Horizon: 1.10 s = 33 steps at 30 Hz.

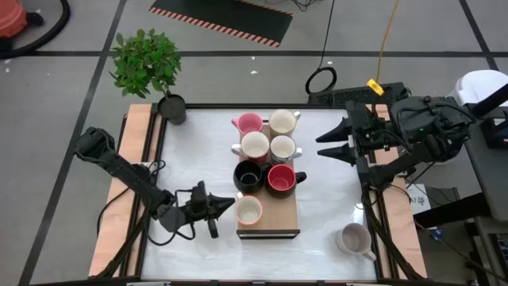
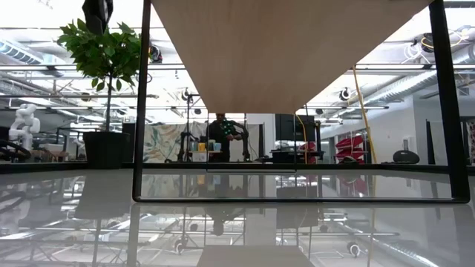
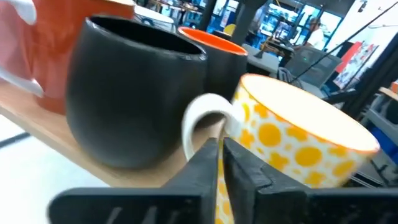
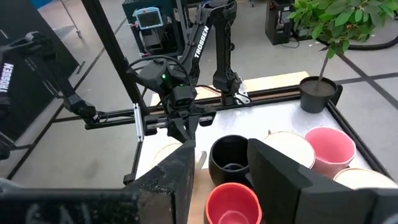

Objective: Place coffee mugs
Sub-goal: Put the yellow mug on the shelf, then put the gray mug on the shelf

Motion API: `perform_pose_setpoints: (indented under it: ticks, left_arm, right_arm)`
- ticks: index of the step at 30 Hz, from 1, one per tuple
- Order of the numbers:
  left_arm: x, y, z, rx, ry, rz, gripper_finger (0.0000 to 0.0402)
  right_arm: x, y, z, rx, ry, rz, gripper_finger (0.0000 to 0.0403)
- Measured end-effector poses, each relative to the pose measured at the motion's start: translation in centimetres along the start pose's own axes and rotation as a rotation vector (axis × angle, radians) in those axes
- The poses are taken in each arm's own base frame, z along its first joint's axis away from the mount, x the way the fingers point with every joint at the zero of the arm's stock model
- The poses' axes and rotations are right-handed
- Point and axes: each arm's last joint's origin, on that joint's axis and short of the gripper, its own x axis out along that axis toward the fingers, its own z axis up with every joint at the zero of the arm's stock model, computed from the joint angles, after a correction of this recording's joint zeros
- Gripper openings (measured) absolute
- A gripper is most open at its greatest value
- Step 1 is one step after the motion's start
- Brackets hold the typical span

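Observation:
Seven mugs stand upright on a wooden board (image 1: pixel 279 221): pink (image 1: pixel 248 123), plain cream, red with a cream inside, grey-patterned, black (image 1: pixel 248 176), red (image 1: pixel 280 179) and, nearest, a cream mug with yellow dots (image 1: pixel 248 211). A grey mug (image 1: pixel 353 237) stands on the table near the right edge. My left gripper (image 1: pixel 231 205) lies low and level, shut, its tips at the dotted mug's white handle (image 3: pixel 202 115). My right gripper (image 1: pixel 321 145) hangs open above the table, right of the board, pointing at the mugs. My left gripper (image 3: pixel 220 152) comes level from the table's left side. Its shut fingertips (image 3: pixel 211 155) stand at the lower end of the dotted mug's handle. I cannot tell whether they touch it. The mug (image 3: pixel 298 137) sits upright on the board.
A dark plant pot (image 1: pixel 172 109) with a leafy plant stands at the table's far left corner. White table surface lies bare left of the board and between the board and the grey mug. Wooden rails run along both table sides.

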Motion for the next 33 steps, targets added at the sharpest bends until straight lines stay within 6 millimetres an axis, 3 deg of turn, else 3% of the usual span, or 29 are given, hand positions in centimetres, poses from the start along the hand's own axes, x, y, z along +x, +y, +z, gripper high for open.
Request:
perform_pose_setpoints:
  ticks: [4,10,19,25,33]
  left_arm:
    - [-0.5,-0.2,-0.5,-0.059,0.03,-0.008,0.0053]
    - [-1.4,-0.6,-0.9,-0.158,0.057,-0.03,0.0059]
    - [-3.1,-0.6,1.2,-0.182,0.057,-0.072,0.006]
    - [-4.7,0.9,4.3,-0.185,0.074,-0.09,0.006]
    - [-7.6,3.9,8.7,-0.191,0.074,-0.126,0.006]
  right_arm:
    - [0.0,0.1,-0.1,0.039,0.02,0.022,0.0137]
    - [-0.1,-0.1,-1.4,0.113,0.162,0.033,0.0137]
    - [0.3,1.2,-3.1,0.344,0.289,-0.01,0.0137]
    - [3.3,3.9,-6.5,0.471,0.445,-0.079,0.0137]
    - [6.5,7.4,-13.0,0.649,0.782,-0.097,0.0137]
